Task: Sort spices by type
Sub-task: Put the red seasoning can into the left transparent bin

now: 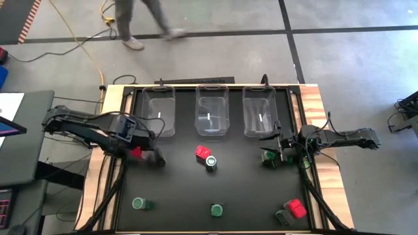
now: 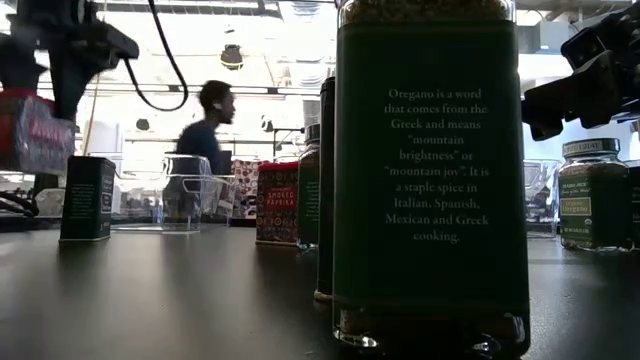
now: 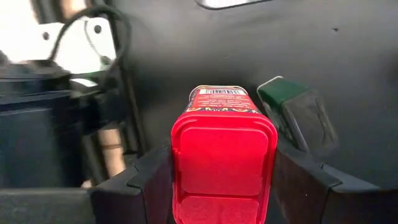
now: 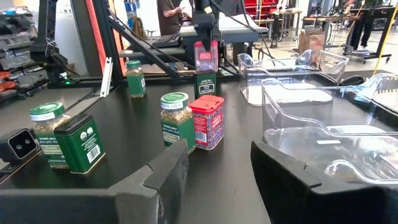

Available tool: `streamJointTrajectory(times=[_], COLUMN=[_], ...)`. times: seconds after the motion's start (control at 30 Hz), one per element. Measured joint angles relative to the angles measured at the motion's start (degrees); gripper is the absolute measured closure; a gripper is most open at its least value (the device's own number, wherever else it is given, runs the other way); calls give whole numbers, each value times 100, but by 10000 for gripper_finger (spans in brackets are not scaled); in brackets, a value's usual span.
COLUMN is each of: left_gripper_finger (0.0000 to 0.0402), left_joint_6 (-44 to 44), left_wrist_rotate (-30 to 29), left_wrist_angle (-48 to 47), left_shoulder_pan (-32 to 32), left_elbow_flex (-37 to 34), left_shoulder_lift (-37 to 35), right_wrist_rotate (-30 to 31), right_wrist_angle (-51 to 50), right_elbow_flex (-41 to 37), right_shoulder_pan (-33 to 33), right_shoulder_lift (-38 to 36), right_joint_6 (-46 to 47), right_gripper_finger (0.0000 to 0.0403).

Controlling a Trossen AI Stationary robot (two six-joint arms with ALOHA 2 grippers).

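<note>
behind the table a person blurs; left pincer (image 3: 221, 186) pinching red-topped spice tin (image 3: 222, 155), base hidden.

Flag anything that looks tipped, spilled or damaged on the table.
Nothing stands out. The three clear bins sit in a row, with no spice in them. The spices on the black mat stand upright with no spill visible. The left gripper holds a red-topped tin between its jaws, apparently intact.
</note>
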Motion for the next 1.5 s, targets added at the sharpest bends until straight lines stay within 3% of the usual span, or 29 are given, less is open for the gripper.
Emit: streamJointTrajectory(times=[0.27, 0.53, 0.63, 0.77, 0.97, 1.17, 1.33, 1.5], left_gripper_finger=[184, 184, 184, 184, 184, 184, 184, 184], left_joint_6=[563, 1968, 2986, 4990, 7911, 10513, 11981, 12695], left_wrist_rotate=[-322, -1164, -1415, -1325, -385, -122, -42, 107], left_wrist_angle=[-363, -395, -287, 426, 1293, 1269, 1675, 1734], left_shoulder_pan=[136, 1176, 1795, 2773, 4201, 5132, 5469, 5727], left_elbow_flex=[1024, 1797, 2070, 2264, 2297, 2295, 2295, 2265], left_shoulder_lift=[-178, -407, -391, -258, 409, 1410, 2244, 2964], right_wrist_rotate=[-1, -1, -1, -2, -1, 0, -1, -2], right_wrist_angle=[1, 22, 24, 28, 31, 33, 33, 34], right_elbow_flex=[0, -1, -1, -1, -1, -1, -1, -1], right_shoulder_pan=[-1, -1, -1, 1, 0, -1, 0, -1], right_shoulder_lift=[0, 2, 2, 0, 1, 0, 0, 1], right_joint_6=[-2, -1, -2, 0, -1, -2, 0, 0], right_gripper_finger=[196, 196, 196, 196, 196, 196, 196, 196])
